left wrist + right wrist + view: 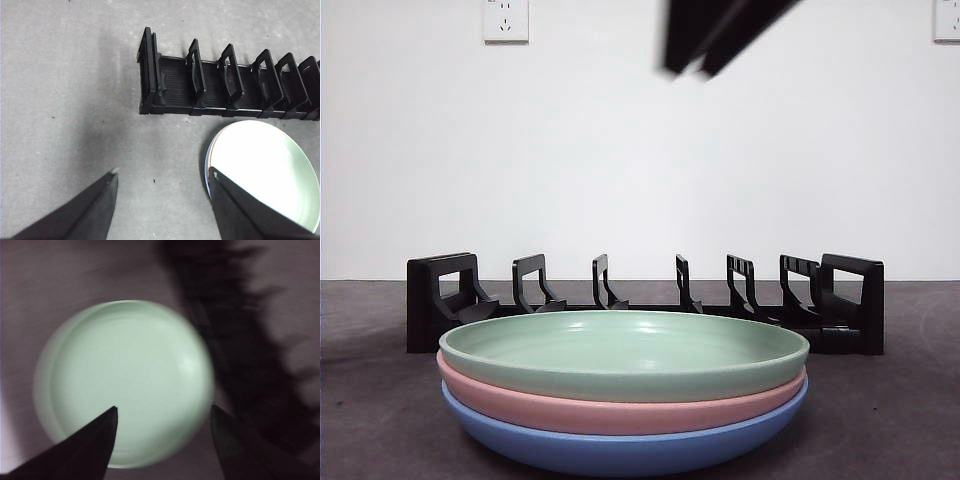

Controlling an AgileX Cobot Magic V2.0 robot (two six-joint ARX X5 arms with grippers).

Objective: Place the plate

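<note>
Below our right gripper (164, 411), jaws spread and empty: green plate (125, 380) topping the stack; left gripper (164, 172) spread beside the rack (225, 85).

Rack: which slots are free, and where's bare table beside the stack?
Every slot in the rack looks free. Bare table lies off the rack's end, beside the plate stack. It's tight between stack and rack. Both grippers hang open, the right gripper over the green plate.

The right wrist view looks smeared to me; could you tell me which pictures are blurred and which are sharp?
Right wrist view: motion blur softens the green plate and smears the rack into a dark streak. Front view: plates and rack are crisp, only the dark gripper tip at the top is blurred. Left wrist view: sharp throughout, with soft shadows on the table.
</note>
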